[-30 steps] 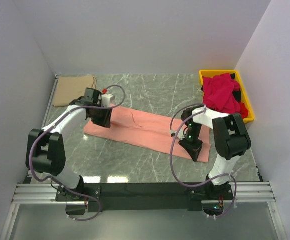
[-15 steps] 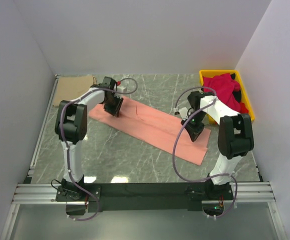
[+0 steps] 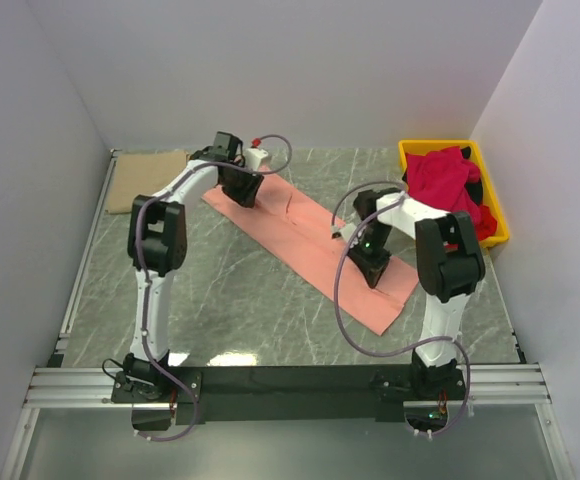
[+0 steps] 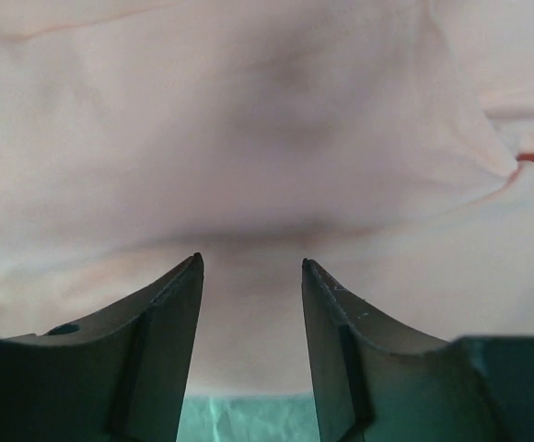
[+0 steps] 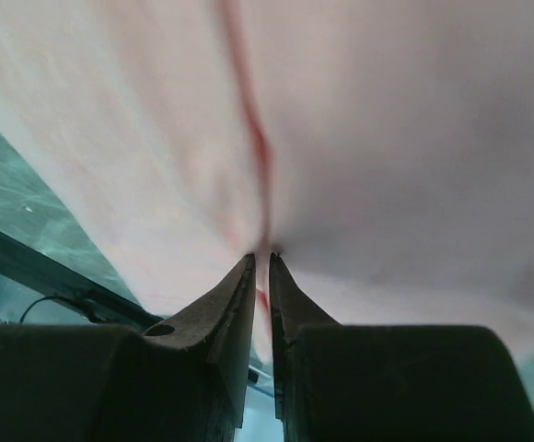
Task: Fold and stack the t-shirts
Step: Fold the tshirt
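T-shirt [image 3: 300,238] pinched in right jaws

The green marbled tabletop [image 3: 230,290] carries 3 things. A pink tee [image 3: 300,240] lies folded into a long strip, running diagonally from far left to near right. A tan tee [image 3: 148,180] lies flat at the far left corner. A yellow bin [image 3: 440,146] stands at the far right corner.
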Controlling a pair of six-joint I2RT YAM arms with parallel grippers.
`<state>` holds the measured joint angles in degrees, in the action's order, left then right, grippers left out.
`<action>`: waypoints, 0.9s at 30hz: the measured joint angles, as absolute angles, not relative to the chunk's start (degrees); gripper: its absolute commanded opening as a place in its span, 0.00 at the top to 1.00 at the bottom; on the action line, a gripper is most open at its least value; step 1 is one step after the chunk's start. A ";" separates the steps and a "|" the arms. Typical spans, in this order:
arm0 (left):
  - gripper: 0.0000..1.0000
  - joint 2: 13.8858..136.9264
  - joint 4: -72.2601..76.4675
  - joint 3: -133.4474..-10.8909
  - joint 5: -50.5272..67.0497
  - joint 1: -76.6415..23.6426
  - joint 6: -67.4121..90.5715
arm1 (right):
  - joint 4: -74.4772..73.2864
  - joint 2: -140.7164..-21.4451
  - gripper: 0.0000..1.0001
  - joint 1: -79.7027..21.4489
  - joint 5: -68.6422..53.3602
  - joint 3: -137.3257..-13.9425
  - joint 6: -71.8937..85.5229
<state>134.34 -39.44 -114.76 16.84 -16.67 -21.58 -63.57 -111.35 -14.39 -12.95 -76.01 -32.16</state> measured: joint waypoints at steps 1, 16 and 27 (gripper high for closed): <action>0.47 132.44 -38.26 -112.57 17.61 -15.88 -20.36 | -63.20 -111.77 0.82 -15.64 -13.21 -75.42 -31.92; 0.49 102.10 -31.05 -82.91 20.93 -7.92 -2.22 | -66.37 -118.65 0.81 -33.50 -26.55 -76.99 -23.18; 0.53 105.69 -32.03 -79.66 22.04 -8.16 1.80 | -58.89 -115.13 0.35 -39.42 -40.18 -78.74 -15.77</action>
<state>105.69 -32.03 -79.66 22.04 -8.16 1.80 -58.89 -115.13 -39.42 -40.18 -78.74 -15.77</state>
